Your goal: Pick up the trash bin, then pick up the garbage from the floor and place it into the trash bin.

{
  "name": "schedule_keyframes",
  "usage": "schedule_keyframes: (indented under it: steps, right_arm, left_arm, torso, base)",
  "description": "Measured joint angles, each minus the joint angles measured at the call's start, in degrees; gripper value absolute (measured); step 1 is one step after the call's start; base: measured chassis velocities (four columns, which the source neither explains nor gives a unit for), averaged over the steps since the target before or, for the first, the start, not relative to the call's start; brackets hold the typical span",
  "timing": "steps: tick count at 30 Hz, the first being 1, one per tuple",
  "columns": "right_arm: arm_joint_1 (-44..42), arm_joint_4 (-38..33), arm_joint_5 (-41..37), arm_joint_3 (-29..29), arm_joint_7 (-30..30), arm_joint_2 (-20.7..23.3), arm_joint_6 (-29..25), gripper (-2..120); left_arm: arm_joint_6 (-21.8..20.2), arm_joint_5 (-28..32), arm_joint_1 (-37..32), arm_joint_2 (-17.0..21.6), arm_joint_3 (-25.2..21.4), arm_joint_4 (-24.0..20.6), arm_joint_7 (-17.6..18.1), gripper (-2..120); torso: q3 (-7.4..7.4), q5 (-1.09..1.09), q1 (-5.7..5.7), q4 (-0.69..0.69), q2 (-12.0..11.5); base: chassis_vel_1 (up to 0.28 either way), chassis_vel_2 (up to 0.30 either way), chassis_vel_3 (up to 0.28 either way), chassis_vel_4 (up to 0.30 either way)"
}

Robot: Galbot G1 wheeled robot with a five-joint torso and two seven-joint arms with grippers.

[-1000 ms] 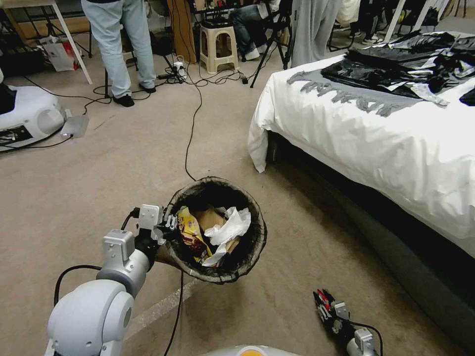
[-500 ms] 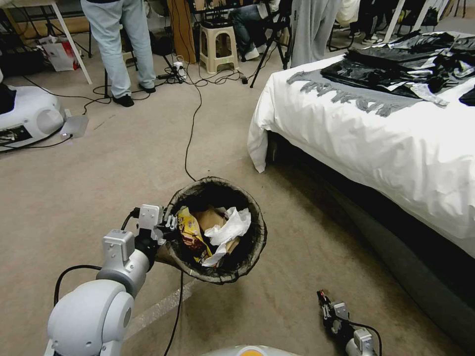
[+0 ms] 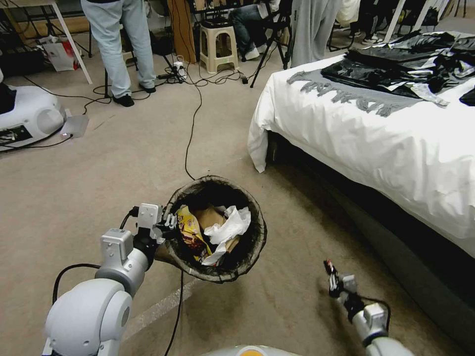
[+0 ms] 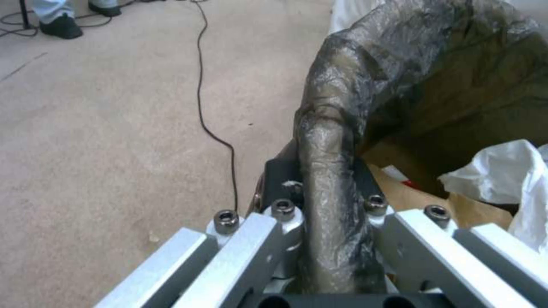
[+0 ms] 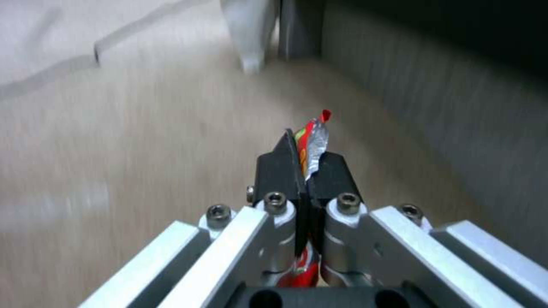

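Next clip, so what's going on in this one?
The robot is collecting litter beside a bed. Its left pincer is clamped on the bag-lined rim of the trash bin, holding it tilted above the carpet with a yellow snack bag, brown paper and white tissue already inside. The right pincer, low to the bin's right, is shut on a slim red wrapper not yet dropped in.

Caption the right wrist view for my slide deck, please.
Right end effector shut on a slim red wrapper above the carpet.
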State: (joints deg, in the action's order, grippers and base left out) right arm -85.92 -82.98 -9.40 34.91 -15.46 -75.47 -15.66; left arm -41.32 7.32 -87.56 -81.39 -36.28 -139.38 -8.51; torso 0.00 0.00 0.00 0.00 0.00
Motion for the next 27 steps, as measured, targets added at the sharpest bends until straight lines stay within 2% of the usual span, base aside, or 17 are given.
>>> schedule_keyframes:
  steps: [2,5,6,9,14,16,17,19,21,22,23,26,27]
  right_arm:
    - [-0.4,-1.8,-0.4,0.2,0.1,0.2,0.5,0]
    - [-1.8,-11.9,-2.6,1.6,0.2,1.4,3.9,0]
    - [-1.8,-11.9,-2.6,1.6,0.2,1.4,3.9,0]
    - [-2.8,-22.9,-5.1,2.4,0.8,2.4,8.1,0]
    - [-2.8,-29.3,-6.7,1.9,1.1,3.0,11.4,0]
    - [-1.9,-36.3,-9.4,0.3,1.9,4.2,16.0,0]
    - [-1.9,-36.3,-9.4,0.3,1.9,4.2,16.0,0]
    - [1.2,-43.0,-12.9,-2.5,3.3,7.0,22.7,0]
    - [2.4,-44.0,-13.4,-3.3,3.8,8.1,24.8,0]
    - [5.7,-45.7,-15.5,-6.1,5.0,10.4,29.7,0]
    - [5.7,-45.7,-15.5,-6.1,5.0,10.4,29.7,0]
    - [12.9,-47.4,-19.3,-14.4,7.7,13.0,34.8,0]
    - [12.9,-47.4,-19.3,-14.4,7.7,13.0,34.8,0]
  left_arm:
    - [0.0,0.0,0.0,0.0,0.0,0.0,0.0,3]
    - [0.0,0.2,0.1,0.0,0.0,0.0,0.0,3]
    - [0.0,0.2,0.1,0.0,0.0,0.0,0.0,3]
    - [0.0,0.4,0.1,0.1,-0.1,0.0,-0.1,3]
    - [0.0,0.4,0.2,0.0,0.0,0.0,-0.2,3]
    - [0.0,0.4,0.4,-0.1,0.3,0.0,-0.1,3]
    - [0.0,0.4,0.4,-0.1,0.3,0.0,-0.1,3]
    - [-0.3,0.3,0.4,-0.2,0.8,0.0,0.0,3]
    - [-0.4,0.2,0.4,0.0,0.9,-0.1,0.0,3]
    - [-0.6,0.2,0.5,0.5,1.1,-0.3,0.1,3]
    - [-0.6,0.2,0.5,0.5,1.1,-0.3,0.1,3]
    - [-0.7,0.2,1.1,0.6,1.8,-0.1,0.2,3]
    - [-0.7,0.2,1.1,0.6,1.8,-0.1,0.2,3]
  torso:
    - [0.0,0.01,0.0,-0.01,0.0]
    - [0.0,-0.01,0.0,-0.01,0.0]
    - [0.0,-0.01,0.0,-0.01,0.0]
    - [0.0,-0.01,0.0,0.0,0.0]
    - [0.0,0.01,0.0,-0.01,0.0]
    - [0.0,0.0,0.0,0.0,0.0]
    - [0.0,0.0,0.0,0.0,0.0]
    - [0.0,-0.01,0.0,-0.01,0.0]
    - [0.0,-0.01,0.0,0.0,0.0]
    - [0.0,0.0,0.0,-0.01,0.0]
    - [0.0,0.0,0.0,-0.01,0.0]
    - [0.0,0.0,0.0,-0.01,0.0]
    - [0.0,0.0,0.0,-0.01,0.0]
  base:
    - [0.0,0.0,0.0,0.0]
    - [0.0,0.0,0.0,0.0]
    - [0.0,0.0,0.0,0.0]
    - [0.0,0.0,0.0,0.0]
    - [0.0,0.0,0.0,0.0]
    - [0.0,0.0,0.0,0.0]
    - [0.0,0.0,0.0,0.0]
    - [0.0,0.0,0.0,0.0]
    - [0.0,0.0,0.0,0.0]
    - [0.0,0.0,0.0,0.0]
    - [0.0,0.0,0.0,0.0]
    - [0.0,0.0,0.0,0.0]
    - [0.0,0.0,0.0,0.0]
